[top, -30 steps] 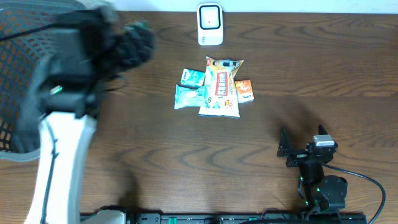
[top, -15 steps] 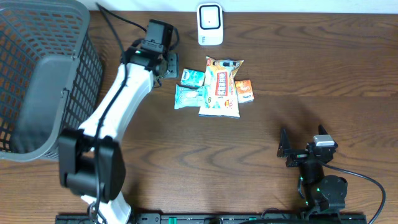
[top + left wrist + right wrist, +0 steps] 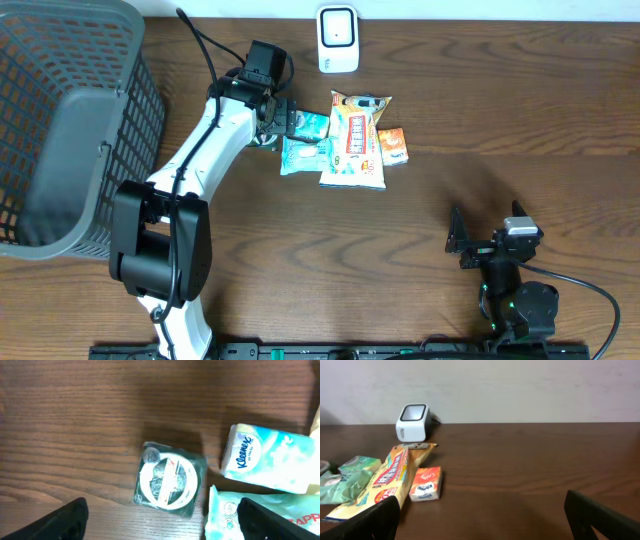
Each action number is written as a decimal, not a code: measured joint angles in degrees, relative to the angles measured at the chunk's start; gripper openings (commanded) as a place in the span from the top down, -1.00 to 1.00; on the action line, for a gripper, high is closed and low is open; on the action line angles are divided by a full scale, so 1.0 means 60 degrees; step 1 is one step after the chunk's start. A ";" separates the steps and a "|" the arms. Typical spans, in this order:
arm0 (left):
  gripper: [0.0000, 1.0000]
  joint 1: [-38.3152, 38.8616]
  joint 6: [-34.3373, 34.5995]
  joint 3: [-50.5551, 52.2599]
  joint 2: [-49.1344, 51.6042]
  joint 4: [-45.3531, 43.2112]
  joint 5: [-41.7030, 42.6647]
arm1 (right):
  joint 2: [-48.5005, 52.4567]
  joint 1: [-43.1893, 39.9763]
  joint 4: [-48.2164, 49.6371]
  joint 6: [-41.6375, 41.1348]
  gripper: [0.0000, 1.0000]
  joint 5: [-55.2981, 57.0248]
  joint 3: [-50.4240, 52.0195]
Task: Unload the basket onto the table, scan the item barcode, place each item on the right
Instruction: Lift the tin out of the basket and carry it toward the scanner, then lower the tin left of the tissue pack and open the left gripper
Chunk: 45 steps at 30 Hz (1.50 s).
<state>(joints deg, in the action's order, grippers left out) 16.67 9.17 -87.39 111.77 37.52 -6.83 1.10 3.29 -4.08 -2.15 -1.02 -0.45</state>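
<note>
Dark wood-grain tabletop (image 3: 520, 110), pale wall (image 3: 520, 390) behind it in the right wrist view. Change noted: a second ago we had the left arm (image 3: 200, 160) blurred over the grey mesh basket (image 3: 40, 90). It has since swung across to the goods at mid-table, and the left tool (image 3: 284, 120) has spread from a middling gap to wide, holding nothing. Item we judge just put down: dark green packet (image 3: 170, 479) with a round white label, flat on the tabletop at the left of the group, lying between the spread fingers (image 3: 65, 520) in the left wrist view; contact we cannot tell. We read this as the end of a placing, packet just released. Scanner (image 3: 338, 40): white, at the far edge, apart from the packet. Neighbours: Kleenex pack (image 3: 265, 457) just beside the packet; teal pack (image 3: 303, 157) close by one finger, so a closing grip may snag it; snack bag (image 3: 357, 140) and orange pack (image 3: 393, 146) farther right. Right tool (image 3: 481, 496): wide, empty, parked near the front edge, well apart from the goods.
</note>
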 measured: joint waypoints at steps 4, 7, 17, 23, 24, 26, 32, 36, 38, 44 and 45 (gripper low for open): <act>-0.94 0.0000 -0.0007 0.0000 0.0000 -0.0004 0.0000 | 0.0000 0.0000 0.0000 0.0000 -0.98 0.0000 0.0000; -0.94 0.0000 -0.0007 0.0000 -0.0004 -0.0004 0.0000 | 0.0000 0.0000 0.0000 0.0000 -0.99 0.0000 0.0000; -0.96 0.0000 -0.0007 0.0000 -0.2342 0.0240 0.0000 | 0.0000 0.0000 0.0000 0.0000 -0.98 0.0000 0.0000; -0.96 0.0000 -0.0007 -0.0051 -0.4572 0.1024 -0.0040 | 0.0000 0.0000 0.0000 0.0000 -0.99 0.0000 0.0000; -0.96 0.0000 -0.0007 -0.0062 -0.4743 0.1173 -0.0055 | 0.0000 0.0000 0.0000 0.0000 -0.99 0.0000 0.0000; -0.96 0.0000 -0.0007 -0.0066 -0.4951 0.1486 -0.0080 | 0.0000 -0.0004 0.0000 0.0000 -0.99 0.0000 0.0000; -0.96 0.0000 -0.0007 -0.0066 -0.4962 0.2269 -0.0106 | 0.0000 0.0000 0.0000 0.0000 -0.99 0.0000 0.0000; -0.97 0.0000 -0.0007 -0.0066 -0.4962 0.2550 -0.0106 | 0.0000 0.0000 0.0000 0.0000 -0.98 0.0000 0.0000; -0.96 0.0000 -0.0007 -0.0066 -0.4962 0.2696 -0.0106 | 0.0000 0.0000 0.0000 0.0000 -0.98 0.0000 0.0000; -0.97 0.0000 -0.0007 -0.0066 -0.4962 0.3187 -0.0106 | 0.0000 0.0000 0.0000 0.0000 -0.99 0.0000 0.0000; -0.97 0.0000 -0.0007 -0.0066 -0.4962 0.3275 -0.0106 | 0.0000 0.0000 0.0000 0.0000 -0.99 0.0000 0.0000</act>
<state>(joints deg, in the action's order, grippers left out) 16.67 9.13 -87.79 82.00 57.17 -7.46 1.10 3.29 -4.08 -2.15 -1.02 -0.45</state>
